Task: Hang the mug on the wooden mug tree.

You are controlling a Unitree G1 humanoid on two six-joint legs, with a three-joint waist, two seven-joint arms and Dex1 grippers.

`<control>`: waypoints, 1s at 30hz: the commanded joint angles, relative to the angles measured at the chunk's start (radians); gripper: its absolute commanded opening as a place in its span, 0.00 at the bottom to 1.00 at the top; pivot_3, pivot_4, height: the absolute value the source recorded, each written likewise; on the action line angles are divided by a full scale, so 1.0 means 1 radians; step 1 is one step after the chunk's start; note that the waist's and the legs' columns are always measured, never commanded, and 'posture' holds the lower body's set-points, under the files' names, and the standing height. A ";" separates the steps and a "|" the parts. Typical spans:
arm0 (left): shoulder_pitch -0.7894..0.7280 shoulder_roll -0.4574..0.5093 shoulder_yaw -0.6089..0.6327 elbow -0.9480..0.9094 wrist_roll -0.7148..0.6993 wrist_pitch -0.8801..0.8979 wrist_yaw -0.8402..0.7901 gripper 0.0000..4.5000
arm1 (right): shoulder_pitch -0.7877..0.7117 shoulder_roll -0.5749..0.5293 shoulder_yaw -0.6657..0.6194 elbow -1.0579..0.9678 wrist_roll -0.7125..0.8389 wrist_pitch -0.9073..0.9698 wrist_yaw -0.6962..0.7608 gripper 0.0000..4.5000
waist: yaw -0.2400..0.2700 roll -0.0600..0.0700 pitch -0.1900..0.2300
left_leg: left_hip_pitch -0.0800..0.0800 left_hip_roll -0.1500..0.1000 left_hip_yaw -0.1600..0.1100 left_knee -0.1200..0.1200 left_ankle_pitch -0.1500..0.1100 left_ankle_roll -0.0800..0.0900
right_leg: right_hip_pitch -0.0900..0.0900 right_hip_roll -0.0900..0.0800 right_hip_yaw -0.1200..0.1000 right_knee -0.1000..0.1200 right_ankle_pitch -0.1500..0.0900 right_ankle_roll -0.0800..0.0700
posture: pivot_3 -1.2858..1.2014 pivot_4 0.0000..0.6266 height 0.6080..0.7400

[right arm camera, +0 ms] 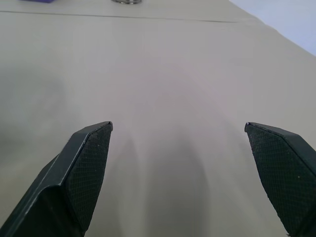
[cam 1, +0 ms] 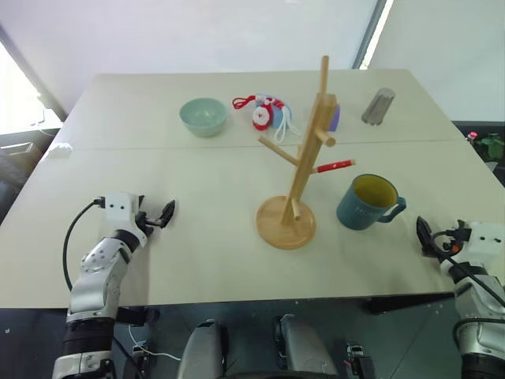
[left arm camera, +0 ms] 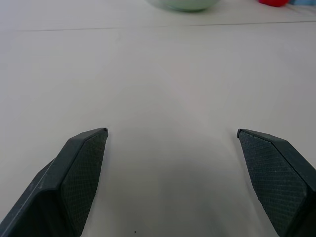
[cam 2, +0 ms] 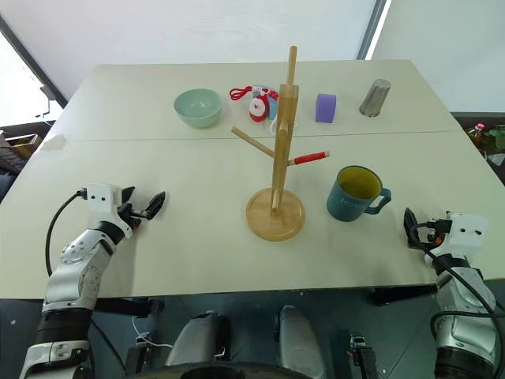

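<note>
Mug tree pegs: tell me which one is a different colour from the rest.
The red peg, pointing toward the mug. The other pegs on the mug tree are plain wood.

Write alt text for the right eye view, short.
A teal-blue ceramic mug with a mustard-yellow inside stands upright on a beige table, just right of a light-wood mug tree with one red peg. Both open black two-fingered tools, left and right, rest near the front edge, holding nothing.
</note>
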 commanded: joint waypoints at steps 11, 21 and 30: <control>0.000 0.009 0.000 -0.048 -0.012 0.000 -0.040 1.00 | 0.033 0.014 0.011 -0.080 -0.005 -0.026 0.005 0.99 | 0.000 0.000 0.000 | 0.000 0.000 0.000 0.000 0.000 0.000 | 0.000 -0.001 0.000 0.000 0.000 0.000 | 0.52 0.24 1.00; 0.107 0.047 -0.124 -0.210 -0.064 -0.022 -0.308 1.00 | 0.149 -0.001 0.047 -0.225 0.053 0.030 0.150 0.99 | 0.001 0.000 0.000 | 0.000 0.000 0.001 -0.005 0.000 0.000 | -0.001 -0.005 0.001 -0.003 0.000 0.000 | 0.52 0.24 1.00; 0.139 0.088 -0.311 -0.349 -0.072 -0.050 -0.523 1.00 | 0.205 0.010 0.080 -0.272 0.026 -0.005 0.203 0.99 | 0.000 0.001 0.000 | -0.001 -0.001 0.003 -0.008 0.000 0.000 | -0.005 -0.008 0.001 -0.003 0.000 -0.001 | 0.52 0.24 1.00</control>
